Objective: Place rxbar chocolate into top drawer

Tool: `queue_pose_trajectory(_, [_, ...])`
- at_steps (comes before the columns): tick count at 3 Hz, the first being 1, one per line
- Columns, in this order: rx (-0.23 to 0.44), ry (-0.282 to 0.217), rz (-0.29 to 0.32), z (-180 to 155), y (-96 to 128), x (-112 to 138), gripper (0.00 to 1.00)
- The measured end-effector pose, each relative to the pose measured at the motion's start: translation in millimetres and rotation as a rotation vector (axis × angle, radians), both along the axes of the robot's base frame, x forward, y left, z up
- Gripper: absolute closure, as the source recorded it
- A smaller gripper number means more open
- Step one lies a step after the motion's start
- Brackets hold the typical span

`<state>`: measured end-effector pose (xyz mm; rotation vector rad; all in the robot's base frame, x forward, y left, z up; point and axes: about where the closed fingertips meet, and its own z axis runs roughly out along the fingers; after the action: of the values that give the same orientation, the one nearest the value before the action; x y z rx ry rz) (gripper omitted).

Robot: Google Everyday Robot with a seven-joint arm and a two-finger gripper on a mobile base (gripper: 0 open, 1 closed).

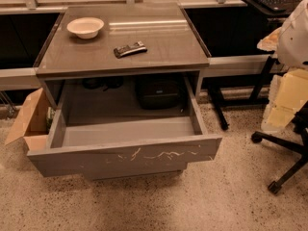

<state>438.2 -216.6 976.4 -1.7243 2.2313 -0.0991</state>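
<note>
The rxbar chocolate (130,49), a small dark bar with pale markings, lies flat on the grey tabletop (163,37) near its middle front. The top drawer (125,157) is pulled out wide below the tabletop, with its scratched front panel toward me. A dark box and small dark items lie at the back of its floor (130,130). My gripper is in view. A white rounded shape (294,32) at the right edge is part of my arm.
A white bowl (85,27) stands at the tabletop's back left. An open cardboard box (28,120) sits on the floor left of the drawer. A chair base (284,150) and a desk leg (217,107) stand at the right. A dark box (159,91) sits in the open drawer.
</note>
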Motion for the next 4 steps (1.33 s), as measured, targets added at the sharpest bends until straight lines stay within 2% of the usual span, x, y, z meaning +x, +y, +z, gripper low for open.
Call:
queue_pose_trajectory(1, [0.000, 0.000, 0.000, 0.0, 0.1, 0.2, 0.00])
queue_pose_trajectory(3, [0.042, 0.006, 0.046, -7.0, 15.4, 40.5, 0.00])
queue_pose_trajectory(4, [0.097, 0.008, 0.082, -14.9, 28.9, 61.8, 0.00])
